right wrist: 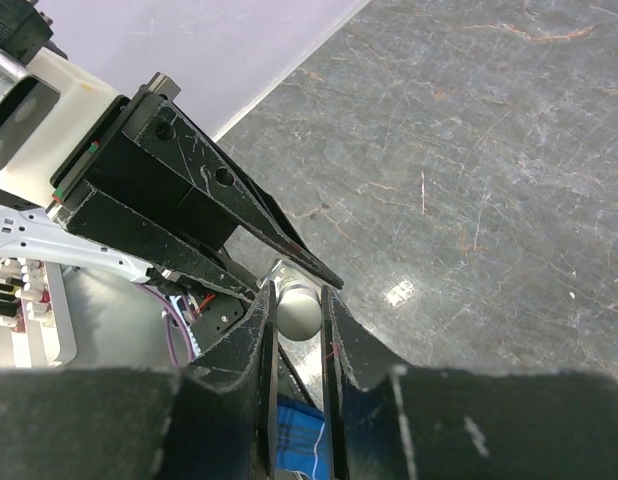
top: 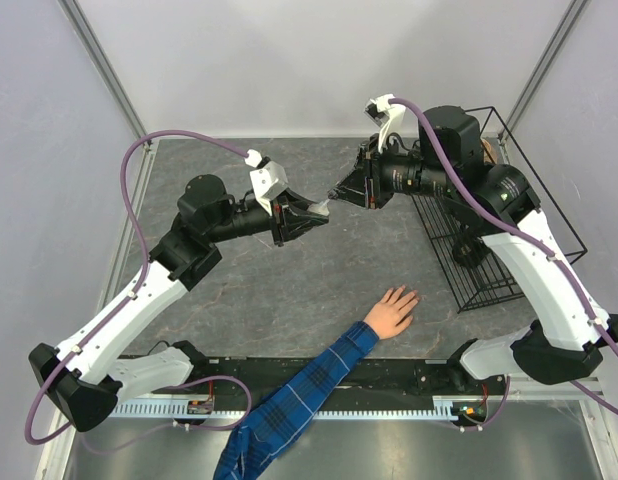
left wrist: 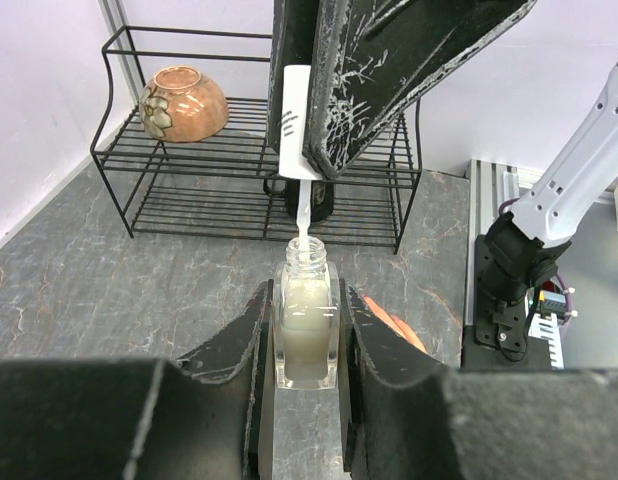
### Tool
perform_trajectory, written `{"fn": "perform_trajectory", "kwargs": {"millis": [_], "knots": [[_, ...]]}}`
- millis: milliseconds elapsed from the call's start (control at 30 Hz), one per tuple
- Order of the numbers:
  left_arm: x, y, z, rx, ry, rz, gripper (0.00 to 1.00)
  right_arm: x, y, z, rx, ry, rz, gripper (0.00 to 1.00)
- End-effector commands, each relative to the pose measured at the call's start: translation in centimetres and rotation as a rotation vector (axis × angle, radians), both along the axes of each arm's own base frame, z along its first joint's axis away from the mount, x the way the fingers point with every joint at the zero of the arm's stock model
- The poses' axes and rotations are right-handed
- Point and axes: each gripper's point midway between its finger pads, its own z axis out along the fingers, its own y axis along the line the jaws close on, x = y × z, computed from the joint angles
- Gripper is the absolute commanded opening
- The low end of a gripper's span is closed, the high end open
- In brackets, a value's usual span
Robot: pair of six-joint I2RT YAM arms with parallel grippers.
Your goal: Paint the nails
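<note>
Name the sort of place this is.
Probably a robotics lab test cell: plain white walls box in a grey tabletop, with a left arm and a right arm mounted at its near edge.

Wire rack, brown bowl, grey table

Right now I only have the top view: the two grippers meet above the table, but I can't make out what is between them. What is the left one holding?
Observer: The left gripper is shut on a small glass bottle of pale polish, open at the neck.
Operator: And the right one?
Observer: The right gripper pinches the white cap; its brush stem dips into the bottle's neck.
Operator: Anything on the rack?
Observer: A brown flowered bowl, foot up, on its top shelf.
</note>
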Motion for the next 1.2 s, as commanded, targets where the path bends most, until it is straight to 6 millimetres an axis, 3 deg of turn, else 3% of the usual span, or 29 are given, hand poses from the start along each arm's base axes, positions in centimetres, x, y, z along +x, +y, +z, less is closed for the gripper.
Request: {"fn": "perform_trajectory", "kwargs": {"millis": [0, 667, 933, 1100, 1167], "knots": [[-0.1, 0.1, 3.1, -0.043, -0.098, -0.014, 0.02, -0.2, 0.4, 0.8, 0.031, -0.022, 0.014, 0.0], [0.0, -0.2, 3.1, -0.041, -0.096, -0.023, 0.02, 0.0, 1.5, -0.2, 0.022, 0.014, 0.045, 0.0], [0.5, -0.6, 3.7, -0.044, -0.101, -0.023, 0.02, -0.6, 1.9, -2.3, -0.027, 0.05, 0.088, 0.0], [0.8, -0.8, 3.7, -0.048, -0.11, -0.029, 0.02, 0.0, 1.8, -3.1, -0.104, 0.068, 0.063, 0.06], [0.8, -1.1, 3.6, -0.054, -0.115, -0.041, 0.02, 0.1, 1.5, -3.3, -0.125, 0.081, 0.045, 0.16]]}}
